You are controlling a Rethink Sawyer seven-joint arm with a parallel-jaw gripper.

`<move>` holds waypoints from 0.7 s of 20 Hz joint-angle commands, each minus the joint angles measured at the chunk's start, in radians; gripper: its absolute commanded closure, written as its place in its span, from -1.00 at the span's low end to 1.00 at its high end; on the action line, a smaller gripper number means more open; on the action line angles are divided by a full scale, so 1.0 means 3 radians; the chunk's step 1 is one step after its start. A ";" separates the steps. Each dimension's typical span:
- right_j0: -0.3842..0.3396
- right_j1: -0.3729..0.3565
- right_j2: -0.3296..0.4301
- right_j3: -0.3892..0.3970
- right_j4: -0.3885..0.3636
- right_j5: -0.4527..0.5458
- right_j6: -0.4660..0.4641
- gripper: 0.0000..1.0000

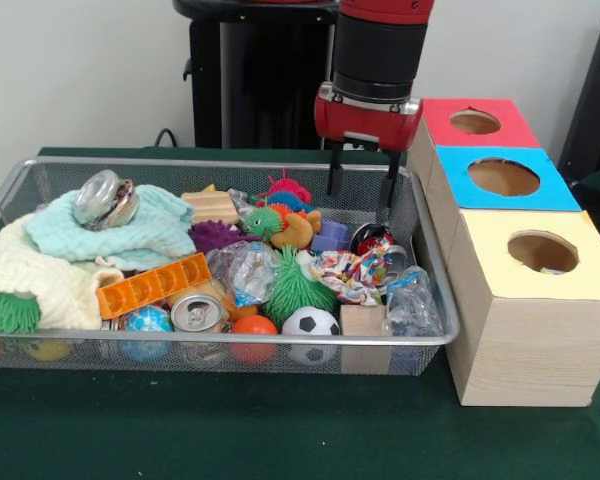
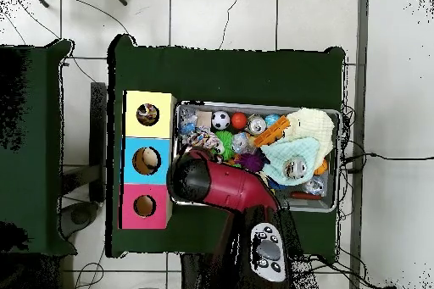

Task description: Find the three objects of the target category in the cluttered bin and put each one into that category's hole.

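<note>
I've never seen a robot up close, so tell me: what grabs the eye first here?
The red and black arm, whose open claw hangs over the far right corner of a wire basket heaped with toys, among them a soccer ball at the front rim and a green spiky ball behind it. To the basket's right stand three wooden boxes with round holes, topped red, blue and, nearest the camera, yellow.

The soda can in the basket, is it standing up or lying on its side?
Standing up. The soda can shows its round silver top with the pull tab facing up, against the near wall of the cluttered bin.
</note>
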 commanded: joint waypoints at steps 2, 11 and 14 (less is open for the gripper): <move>-0.0096 0.0063 0.0291 -0.0126 -0.0069 -0.0127 0.0357 -1.00; -0.0074 0.0128 0.0292 -0.0254 -0.0117 0.0102 0.0224 -1.00; -0.0121 0.0164 0.0359 -0.0250 -0.0161 0.0051 0.0156 -1.00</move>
